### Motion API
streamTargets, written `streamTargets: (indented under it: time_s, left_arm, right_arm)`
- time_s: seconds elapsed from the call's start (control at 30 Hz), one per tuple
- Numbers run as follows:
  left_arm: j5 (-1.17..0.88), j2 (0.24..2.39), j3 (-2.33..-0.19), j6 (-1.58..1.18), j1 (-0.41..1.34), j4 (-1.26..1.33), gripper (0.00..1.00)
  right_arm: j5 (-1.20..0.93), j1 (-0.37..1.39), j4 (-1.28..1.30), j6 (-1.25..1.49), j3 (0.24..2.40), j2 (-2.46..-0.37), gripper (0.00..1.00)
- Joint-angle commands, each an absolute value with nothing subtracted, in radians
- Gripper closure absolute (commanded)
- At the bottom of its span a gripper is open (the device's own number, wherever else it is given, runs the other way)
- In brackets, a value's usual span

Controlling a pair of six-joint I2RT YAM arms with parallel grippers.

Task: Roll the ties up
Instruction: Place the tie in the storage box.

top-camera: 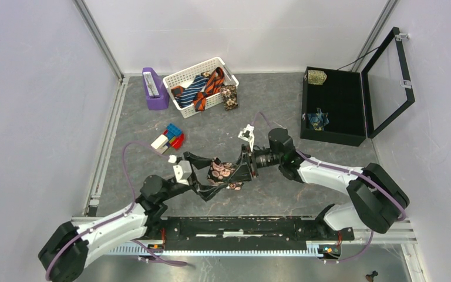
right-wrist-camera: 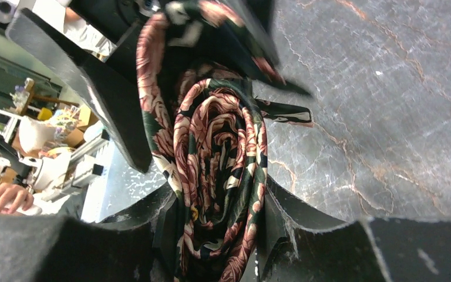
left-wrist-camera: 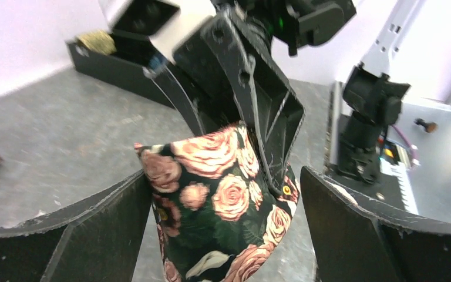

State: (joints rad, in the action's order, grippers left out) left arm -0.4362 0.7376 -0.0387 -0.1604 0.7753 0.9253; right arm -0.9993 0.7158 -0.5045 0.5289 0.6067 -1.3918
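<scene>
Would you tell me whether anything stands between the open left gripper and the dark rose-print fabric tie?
Mostly nothing: the left gripper flanks the dark rose-print fabric tie with gaps. The right gripper, clamped on the roll, has one black finger against the tie's upper edge.

Boxed in by pale lilac walls (top-camera: 29, 88) to the left, right and far side of the jaws; braced at the far corners with aluminium posts (top-camera: 98, 36); floored beneath the jaws with a grey, vein-marbled tabletop (top-camera: 258, 100); edged on the near side by a black mounting rail (top-camera: 241, 226); lit softly and evenly.
</scene>
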Motion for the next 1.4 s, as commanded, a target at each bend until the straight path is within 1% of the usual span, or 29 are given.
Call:
streamTargets:
  time_s: [0.0,0.13,0.27,0.4,0.57,0.7,0.87,1.03,1.2,1.37]
  left_arm:
    - [-0.311,0.609,-0.071,-0.012,0.779,0.909,0.0]
    - [-0.218,0.534,-0.139,0.024,0.778,0.731,0.0]
    - [-0.271,0.486,-0.204,-0.014,0.779,0.689,0.0]
    - [-0.322,0.527,-0.232,-0.002,0.779,0.692,0.0]
    - [-0.411,0.73,-0.28,-0.044,0.78,0.841,0.0]
    - [-0.38,0.955,-0.327,-0.228,0.782,1.066,0.0]
    - [-0.377,1.152,-0.405,-0.289,0.844,1.222,0.0]
    - [-0.366,1.258,-0.494,-0.226,0.914,1.217,0.0]
    - [-0.359,1.335,-0.518,-0.276,0.93,1.306,0.0]
    - [-0.328,1.369,-0.541,-0.23,0.96,1.236,0.0]
  right_arm:
    - [-0.991,0.677,-0.457,0.584,0.598,-1.339,1.0]
    - [-0.96,0.62,-0.413,0.597,0.58,-1.286,1.0]
    - [-0.945,0.553,-0.476,0.689,0.535,-1.244,1.0]
    - [-0.956,0.493,-0.551,0.781,0.509,-1.216,1.0]
    - [-0.973,0.4,-0.769,0.986,0.44,-1.19,1.0]
    - [-0.976,0.358,-0.999,1.151,0.391,-1.177,1.0]
    - [-0.952,0.328,-1.171,1.303,0.358,-1.179,1.0]
    - [-0.938,0.318,-1.188,1.346,0.339,-1.187,1.0]
    - [-0.911,0.313,-1.319,1.415,0.309,-1.193,1.0]
    - [-0.891,0.313,-1.428,1.48,0.305,-1.203,1.0]
